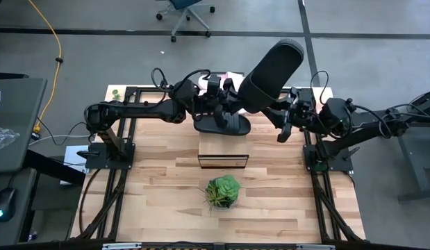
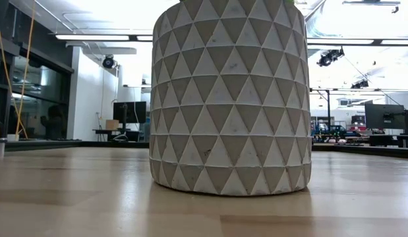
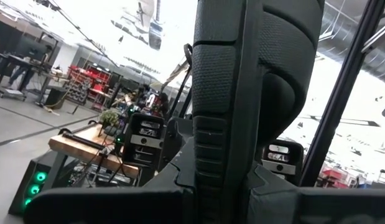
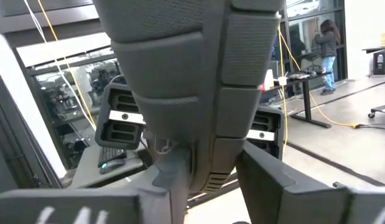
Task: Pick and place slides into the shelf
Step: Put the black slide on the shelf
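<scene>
A black slide [image 1: 271, 69] stands upright in the air above the table's far middle, between my two grippers. My left gripper [image 1: 232, 101] comes at its lower end from the table's left and is shut on it. My right gripper [image 1: 278, 119] comes from the right and is closing on it. A second black slide [image 1: 221, 123] lies flat on the far part of the light-wood shelf [image 1: 223, 151]. A pale pink slide [image 1: 233, 75] shows at the table's far edge, mostly hidden by the arms. My left gripper has the black slide's lower end [image 3: 211, 168] between its two fingers, coming nearly level from the table's left. The slide rises upright above the fingers, clear of table and shelf. Which faces the pads touch is hidden by the slide itself. My right gripper closes its two fingers [image 4: 267, 171] against the two sides of the same slide's lower end [image 4: 208, 168], coming level from the table's right. The slide stands upright above them and fills the view.
A green leafy plant [image 1: 223, 191] in a white triangle-patterned pot [image 2: 230, 99] stands near the table's middle, nearer than the shelf, and blocks the low view. Bare wooden tabletop [image 1: 159, 201] lies to its left and right. Dark frame rails run along both table sides.
</scene>
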### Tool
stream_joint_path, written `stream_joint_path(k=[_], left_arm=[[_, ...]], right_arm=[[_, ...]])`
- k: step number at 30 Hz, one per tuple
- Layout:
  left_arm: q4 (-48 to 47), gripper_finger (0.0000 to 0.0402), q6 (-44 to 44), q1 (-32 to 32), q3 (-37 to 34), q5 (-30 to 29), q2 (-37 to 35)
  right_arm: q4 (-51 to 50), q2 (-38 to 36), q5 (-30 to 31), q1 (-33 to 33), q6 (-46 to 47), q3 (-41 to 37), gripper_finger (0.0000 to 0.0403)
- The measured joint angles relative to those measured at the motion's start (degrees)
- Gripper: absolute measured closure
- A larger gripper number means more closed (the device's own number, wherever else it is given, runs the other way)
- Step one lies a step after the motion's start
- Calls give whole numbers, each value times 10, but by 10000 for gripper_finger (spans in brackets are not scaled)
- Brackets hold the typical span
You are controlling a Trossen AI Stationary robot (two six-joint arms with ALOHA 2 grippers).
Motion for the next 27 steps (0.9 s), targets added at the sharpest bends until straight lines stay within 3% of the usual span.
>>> stream_joint_path(k=[7,16,27], left_arm=[[-4,376,2,0,0,1,0],[-7,376,6,1,0,3,-1],[-53,277,16,1,0,27,0]], right_arm=[[2,6,-1,-6,0,0,331],[7,6,-12,-15,-2,0,342],[4,-10,7,-15,-15,0,370]])
